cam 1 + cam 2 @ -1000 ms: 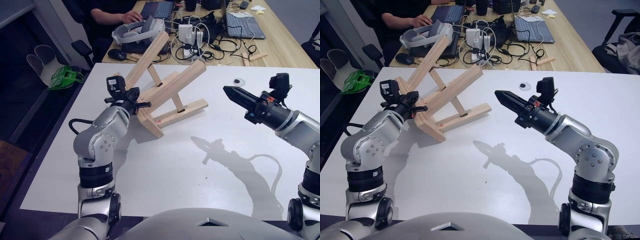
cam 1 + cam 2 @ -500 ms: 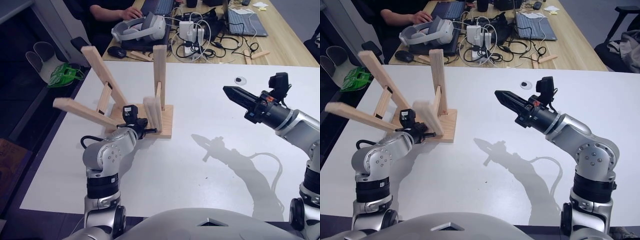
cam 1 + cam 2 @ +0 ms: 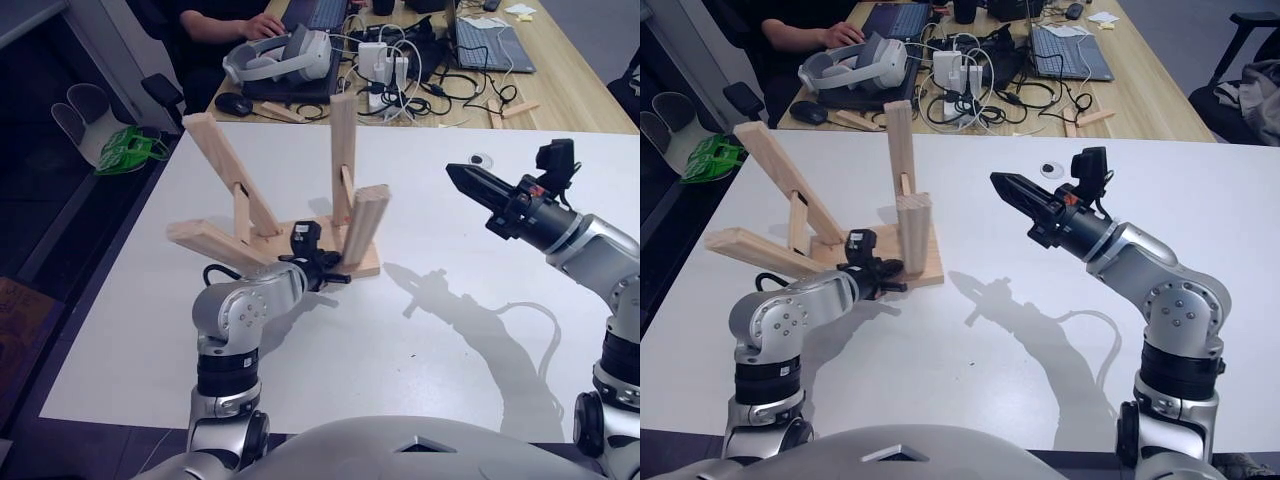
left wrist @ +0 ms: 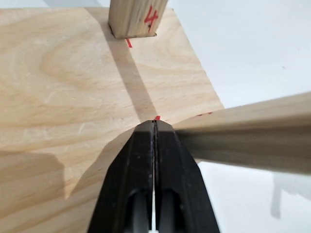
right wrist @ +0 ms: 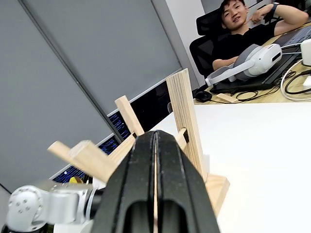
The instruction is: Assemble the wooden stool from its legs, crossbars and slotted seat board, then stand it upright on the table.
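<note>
The left gripper (image 4: pixel 154 127) has its two black fingers (image 4: pixel 131 165) pressed flat together, tips pointing at the pale seat board (image 4: pixel 63 82) near its edge. Ahead of them a leg (image 4: pixel 137 17) (marked in red) stands in a slot of the board. A second leg (image 4: pixel 252 131) crosses just beside the fingertips, over the white table (image 4: pixel 252 48).

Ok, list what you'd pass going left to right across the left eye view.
green bag → wooden stool, legs pointing up → right gripper
</note>
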### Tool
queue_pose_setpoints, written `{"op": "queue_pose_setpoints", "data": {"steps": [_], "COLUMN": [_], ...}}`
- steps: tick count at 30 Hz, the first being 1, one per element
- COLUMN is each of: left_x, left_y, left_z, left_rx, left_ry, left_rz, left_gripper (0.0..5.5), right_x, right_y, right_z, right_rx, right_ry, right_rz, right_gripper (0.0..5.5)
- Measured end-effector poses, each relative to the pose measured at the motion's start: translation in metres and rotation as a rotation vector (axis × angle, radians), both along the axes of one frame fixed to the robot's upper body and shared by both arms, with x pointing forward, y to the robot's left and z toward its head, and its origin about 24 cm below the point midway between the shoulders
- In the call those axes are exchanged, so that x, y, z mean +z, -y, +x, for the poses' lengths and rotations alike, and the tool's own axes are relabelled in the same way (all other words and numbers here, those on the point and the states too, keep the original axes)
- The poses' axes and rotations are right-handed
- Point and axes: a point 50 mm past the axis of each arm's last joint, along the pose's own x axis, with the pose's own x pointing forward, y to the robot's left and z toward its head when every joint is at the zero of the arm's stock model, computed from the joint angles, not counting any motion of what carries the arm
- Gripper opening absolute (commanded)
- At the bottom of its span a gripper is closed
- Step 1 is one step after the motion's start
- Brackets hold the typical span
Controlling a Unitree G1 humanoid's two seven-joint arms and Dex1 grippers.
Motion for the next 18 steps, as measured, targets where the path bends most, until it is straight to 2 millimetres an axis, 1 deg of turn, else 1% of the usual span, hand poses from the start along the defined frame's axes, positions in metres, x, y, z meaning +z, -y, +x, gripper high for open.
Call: {"op": "queue_pose_setpoints", "data": {"steps": [3,5,7,9,11,12,15,17,18], "left_x": [-0.001,0.001,0.007,0.015,0.023,0.028,0.037,0.045,0.052], "left_y": [0.025,0.044,0.067,0.079,0.083,0.083,0.080,0.074,0.067], "left_z": [0.005,0.012,0.012,0.013,0.017,0.021,0.021,0.023,0.025], "left_rx": [-0.103,-0.162,-0.232,-0.262,-0.254,-0.245,-0.275,-0.287,-0.265], "left_ry": [-0.003,0.014,0.041,0.080,0.127,0.159,0.234,0.307,0.373], "left_rz": [-0.035,-0.055,-0.100,-0.143,-0.152,-0.153,-0.103,-0.044,-0.015], "left_gripper": [0.04,0.04,0.04,0.04,0.04,0.04,0.04,0.04,0.04], "right_x": [0.002,0.008,0.021,0.034,0.048,0.058,0.076,0.082,0.087], "right_y": [0.001,0.001,-0.002,-0.003,-0.005,-0.008,-0.013,-0.015,-0.017], "right_z": [0.005,0.011,0.016,0.019,0.021,0.023,0.024,0.024,0.023], "right_rx": [-0.036,-0.048,-0.049,-0.053,-0.057,-0.054,-0.053,-0.055,-0.054], "right_ry": [0.007,0.029,0.075,0.121,0.163,0.198,0.253,0.269,0.287], "right_rz": [0.003,0.007,0.010,0.015,0.017,0.021,0.023,0.025,0.021], "right_gripper": [0.00,0.00,0.00,0.00,0.00,0.00,0.00,0.00,0.00]}}
